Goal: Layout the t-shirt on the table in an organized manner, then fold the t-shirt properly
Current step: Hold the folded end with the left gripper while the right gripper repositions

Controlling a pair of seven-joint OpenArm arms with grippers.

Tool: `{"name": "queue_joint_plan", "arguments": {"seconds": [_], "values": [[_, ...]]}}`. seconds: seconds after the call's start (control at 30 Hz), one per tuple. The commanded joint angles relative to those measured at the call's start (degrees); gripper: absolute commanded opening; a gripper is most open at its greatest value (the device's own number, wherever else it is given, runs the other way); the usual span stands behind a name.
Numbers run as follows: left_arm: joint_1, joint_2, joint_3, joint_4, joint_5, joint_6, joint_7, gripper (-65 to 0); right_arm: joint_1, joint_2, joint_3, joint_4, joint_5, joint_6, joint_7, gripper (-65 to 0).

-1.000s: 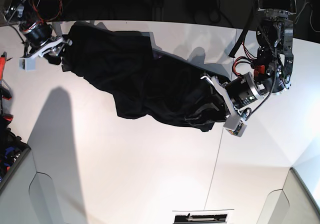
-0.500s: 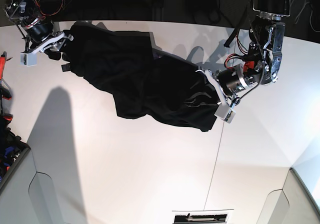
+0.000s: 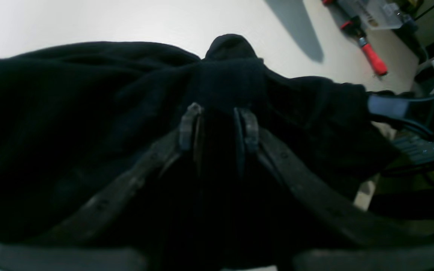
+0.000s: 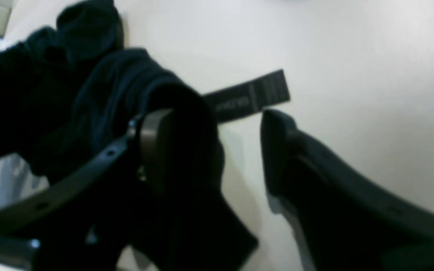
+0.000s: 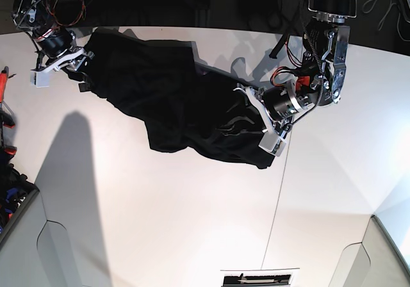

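Note:
The black t-shirt (image 5: pixel 173 95) lies crumpled in a diagonal band on the white table (image 5: pixel 160 223); no graphic shows. My left gripper (image 5: pixel 243 117) is at the shirt's right end. In the left wrist view it (image 3: pixel 219 124) is nearly shut above the t-shirt (image 3: pixel 70 113), holding nothing. My right gripper (image 5: pixel 82 69) is at the shirt's far left corner. In the right wrist view it (image 4: pixel 209 150) is open, with t-shirt fabric (image 4: pixel 51 94) draped over its left finger (image 4: pixel 156 146) and bare table (image 4: pixel 352 56) between the fingers.
A black label strip (image 4: pixel 247 98) lies on the table beyond the right gripper. A red-handled tool (image 3: pixel 371 58) lies past the table's edge. A thin dark seam (image 5: pixel 278 197) crosses the table. Cut-out corners sit at front left (image 5: pixel 57 248) and front right (image 5: pixel 384 248).
My left gripper has moved left toward the table's middle over the shirt, with nothing in it. The right gripper has shifted slightly toward the back.

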Motion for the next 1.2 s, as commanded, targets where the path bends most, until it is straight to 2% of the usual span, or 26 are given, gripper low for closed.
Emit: {"name": "queue_joint_plan", "arguments": {"seconds": [0.0, 0.2, 0.37, 0.57, 0.7, 0.83, 1.17], "values": [[-0.9, -0.2, -0.1, 1.0, -0.2, -0.7, -1.0, -50.4, 0.1, 0.6, 0.2, 2.4, 0.8, 0.3, 0.7, -29.9], [-0.9, -0.7, -0.1, 0.0, 0.6, -0.7, -1.0, -50.4, -0.5, 0.6, 0.1, 12.1, 2.6, 0.3, -1.8, -29.9], [-0.9, -0.7, -0.1, -1.9, 0.6, -0.7, -1.3, -50.4, -1.0, -0.7, -1.2, 13.5, 4.1, 0.3, -3.4, -29.9], [-1.0, -0.6, -0.1, -3.7, 0.5, -0.7, -1.7, -50.4, -4.3, -4.0, -3.7, 13.5, 4.3, 0.3, -3.0, -29.9], [-0.9, -0.7, -0.1, -3.7, 0.5, -0.7, -1.7, -50.4, -4.3, -4.2, -3.7, 13.4, 3.7, 0.2, -2.0, -29.8], [-1.0, -0.6, -0.1, -3.7, 0.5, -0.7, -1.7, -50.4, -4.5, -4.2, -3.7, 12.9, 0.0, -0.7, -2.0, -29.8], [-1.0, -1.6, -0.1, -3.7, 0.4, -0.7, -1.7, -50.4, -4.9, -4.3, -2.4, 12.8, -0.1, -0.9, 1.5, -29.8]]}}
